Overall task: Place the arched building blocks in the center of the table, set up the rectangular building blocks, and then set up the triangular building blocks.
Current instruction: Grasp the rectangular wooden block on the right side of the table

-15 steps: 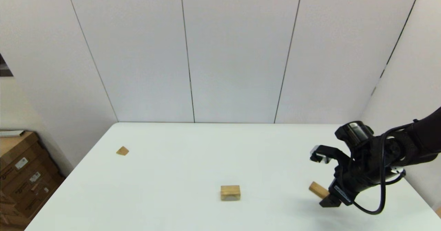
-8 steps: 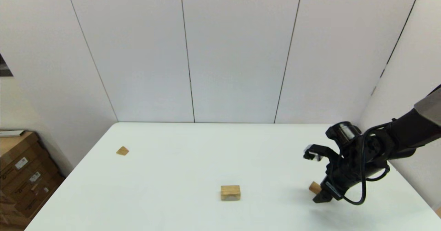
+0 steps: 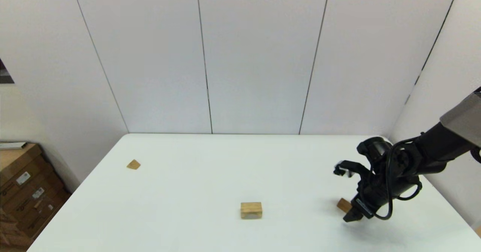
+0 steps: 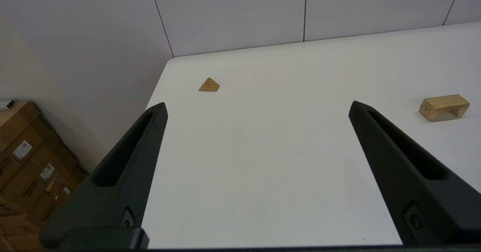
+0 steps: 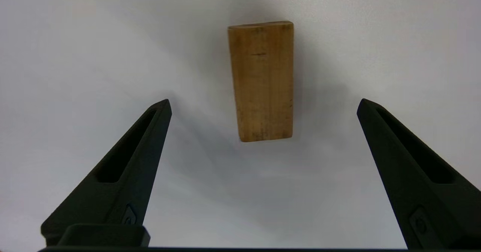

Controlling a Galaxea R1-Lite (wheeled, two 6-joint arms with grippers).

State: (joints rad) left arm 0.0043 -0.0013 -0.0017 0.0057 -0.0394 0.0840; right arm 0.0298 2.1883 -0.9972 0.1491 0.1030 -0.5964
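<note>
White desk (image 3: 188, 176): right gripper (image 5: 263, 105), fingers spread, hovers over the plain light-brown wooden bar (image 5: 262, 81). Rectangular-block step; next, likely lower and close across its width.

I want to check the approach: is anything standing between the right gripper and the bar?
Nothing visible. The right gripper hangs over the bar, fingers open on both sides of it, with only bare table around. The arch sits at the centre, well away from it.
</note>
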